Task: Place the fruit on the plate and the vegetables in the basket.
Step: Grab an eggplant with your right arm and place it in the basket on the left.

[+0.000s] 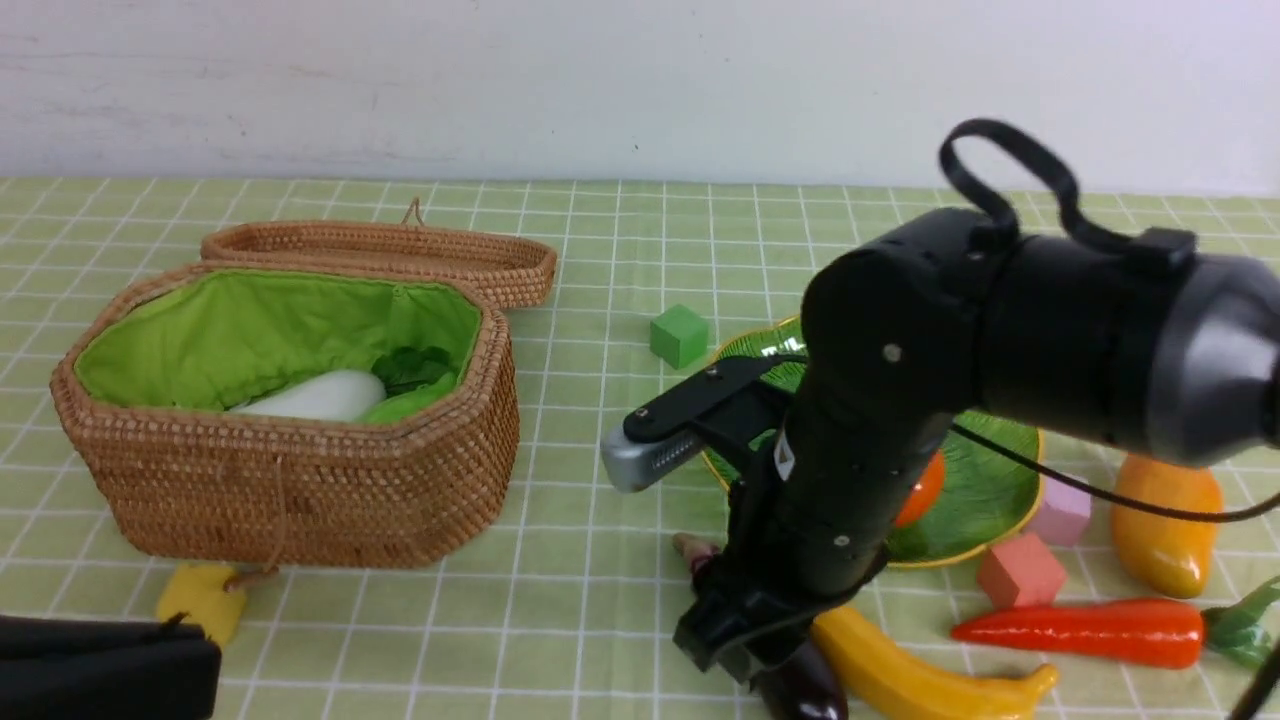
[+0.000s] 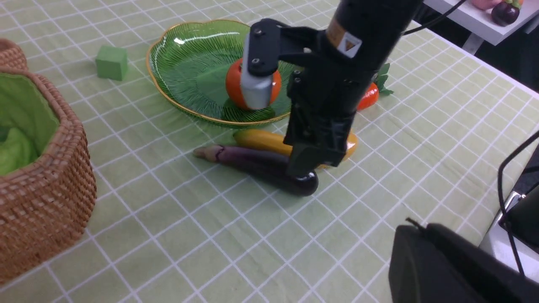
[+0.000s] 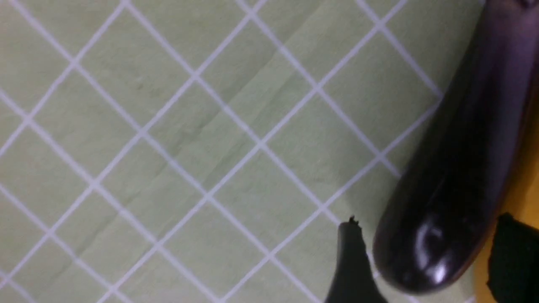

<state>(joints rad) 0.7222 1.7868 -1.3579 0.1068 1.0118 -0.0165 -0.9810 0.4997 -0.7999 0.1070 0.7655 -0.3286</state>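
The plate (image 1: 990, 500) sits on the checked table (image 1: 600, 560) with the persimmon (image 2: 232, 84) resting in it, partly hidden by the right arm. Just in front of the plate, on the robot's side, the eggplant (image 2: 261, 162) and the banana (image 1: 920, 680) lie side by side and touching, the banana nearer the plate.

The right tool (image 3: 425, 256) is down over the eggplant's thick, rounded end. Its fingers (image 3: 349, 261) are spread, one on each side of that end. I cannot tell whether they press against the skin. The eggplant lies flat on the table.

To the right of the plate lies the mango (image 1: 1165, 530). The carrot (image 1: 1080, 630) lies in front of the plate's right edge. A pink cube (image 1: 1060, 510) and a red cube (image 1: 1020, 572) sit by that same edge, and a green cube (image 1: 679, 335) sits just beyond the plate's left rim.

Well to the left of the plate stands the basket (image 1: 300, 480), its lid open. The radish (image 1: 320, 395) lies inside on the green lining.

The left tool (image 2: 417, 235) hangs far from the plate on the robot's left, its fingers pressed together on nothing.
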